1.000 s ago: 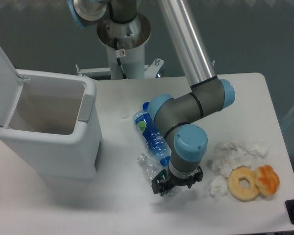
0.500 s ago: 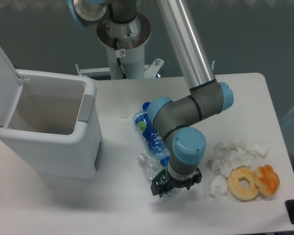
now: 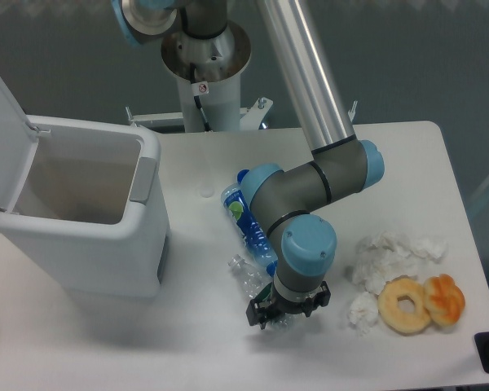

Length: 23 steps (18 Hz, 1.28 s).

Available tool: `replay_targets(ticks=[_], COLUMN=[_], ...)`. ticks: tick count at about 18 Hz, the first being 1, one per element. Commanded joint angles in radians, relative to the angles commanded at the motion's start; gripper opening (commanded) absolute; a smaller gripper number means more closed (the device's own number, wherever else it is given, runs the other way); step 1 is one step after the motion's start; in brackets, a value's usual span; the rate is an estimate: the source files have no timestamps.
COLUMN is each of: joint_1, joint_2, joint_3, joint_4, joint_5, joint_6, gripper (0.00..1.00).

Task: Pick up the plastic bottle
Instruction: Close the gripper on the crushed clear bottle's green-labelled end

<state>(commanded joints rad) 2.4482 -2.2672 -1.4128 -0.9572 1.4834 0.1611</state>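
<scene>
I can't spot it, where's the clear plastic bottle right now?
The clear bottle lies near the table's front middle, beside the blue-labelled bottle, partly under the tool.

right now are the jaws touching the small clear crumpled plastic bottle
Cannot tell. In the fixed camera view the gripper sits over one end of the small clear crumpled plastic bottle, and the wrist hides any contact.

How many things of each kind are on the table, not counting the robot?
Plastic bottles: 2, one clear, one blue-labelled
Bins: 1
Doughnuts: 1
Bread rolls: 1
Crumpled tissue heaps: 1
Total: 6
</scene>
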Motion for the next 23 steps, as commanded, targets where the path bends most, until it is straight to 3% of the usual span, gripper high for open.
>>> replay_targets(ticks=[7, 9, 11, 23], joint_1=[-0.002, -0.002, -0.002, -0.002], joint_2=[0.005, 0.011, 0.012, 0.014], joint_3=[-0.009, -0.014, -0.014, -0.012], joint_4=[0.0, 0.0, 0.0, 0.0], joint_5=[0.0, 0.0, 0.0, 0.0], joint_6=[0.003, 0.002, 0.003, 0.005], gripper=[0.8, 0.7, 0.67, 0.67])
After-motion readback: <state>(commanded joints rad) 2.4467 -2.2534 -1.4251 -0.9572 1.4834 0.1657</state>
